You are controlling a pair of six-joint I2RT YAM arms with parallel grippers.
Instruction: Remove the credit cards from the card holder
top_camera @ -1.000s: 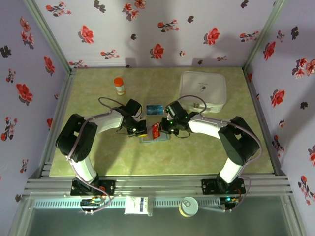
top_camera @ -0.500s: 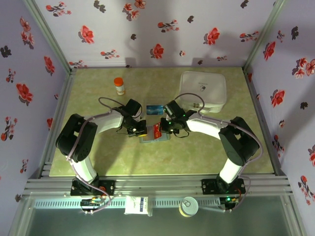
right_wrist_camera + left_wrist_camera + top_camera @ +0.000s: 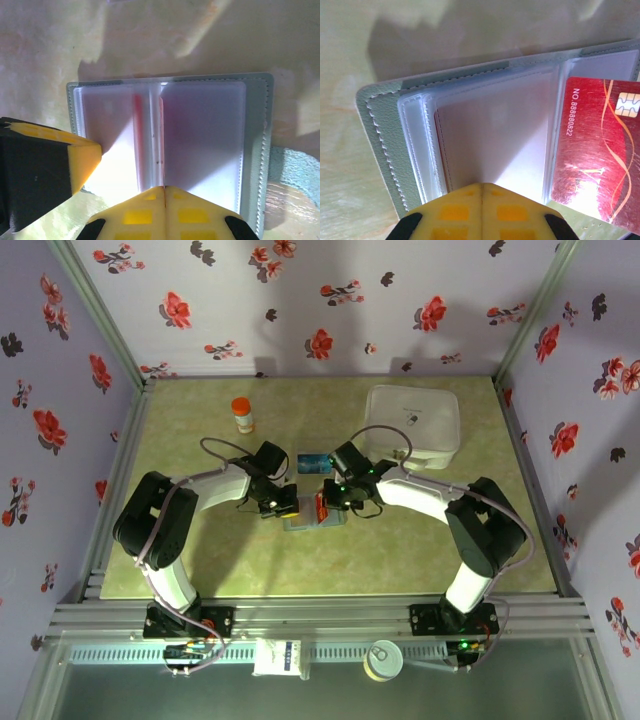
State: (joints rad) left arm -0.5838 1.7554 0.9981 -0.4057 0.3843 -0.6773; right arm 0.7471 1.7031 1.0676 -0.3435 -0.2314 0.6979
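A green table [image 3: 200, 560] is enclosed by flowered walls [image 3: 300, 300]. The left gripper [image 3: 481, 187] is pressed together; a red card [image 3: 595, 150] is pinched by the right gripper [image 3: 164, 190].

The top camera sits above and behind the arm bases, looking down on the whole table [image 3: 420, 560]. Each wrist camera looks down past its own tips, the left gripper [image 3: 481, 189] and right gripper [image 3: 164, 190], very near the holder [image 3: 260, 150], which all three views share.

Grey-green white-stitched card holder [image 3: 375, 130], red card [image 3: 600, 160] with gold swirls, yellow fingers [image 3: 455, 215], flower-patterned walls [image 3: 300, 300].
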